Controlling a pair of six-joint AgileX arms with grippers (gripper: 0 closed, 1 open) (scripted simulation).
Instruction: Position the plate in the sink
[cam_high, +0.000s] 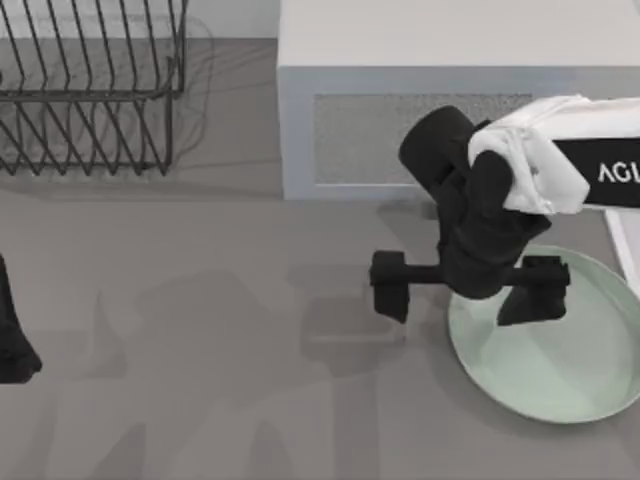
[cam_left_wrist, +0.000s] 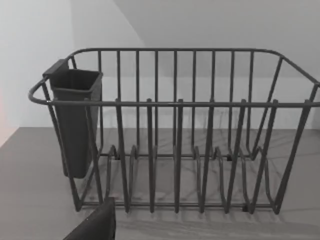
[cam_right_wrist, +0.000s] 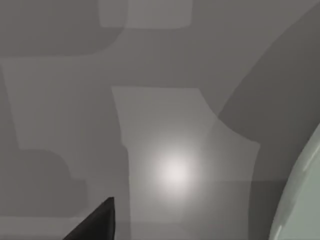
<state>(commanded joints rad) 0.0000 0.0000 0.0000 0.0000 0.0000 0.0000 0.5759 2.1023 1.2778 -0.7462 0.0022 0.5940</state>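
Observation:
The pale mint-green plate (cam_high: 560, 370) lies flat on the grey table at the right, in front of the microwave. My right gripper (cam_high: 462, 290) hangs open over the plate's left rim, holding nothing. One of its fingers (cam_high: 535, 290) is above the plate and the other stands over bare table to the left. The right wrist view catches the plate's rim (cam_right_wrist: 305, 190) beside one dark fingertip (cam_right_wrist: 97, 220). My left gripper (cam_high: 10, 335) is parked at the table's left edge, open, with one fingertip (cam_left_wrist: 97, 225) in its wrist view. The sink is out of view.
A white microwave (cam_high: 450, 60) stands at the back, right of centre, close behind the right arm. A dark wire dish rack (cam_high: 90, 90) sits at the back left, with a cutlery cup (cam_left_wrist: 75, 125) on its side. Bare grey table spans the middle and front.

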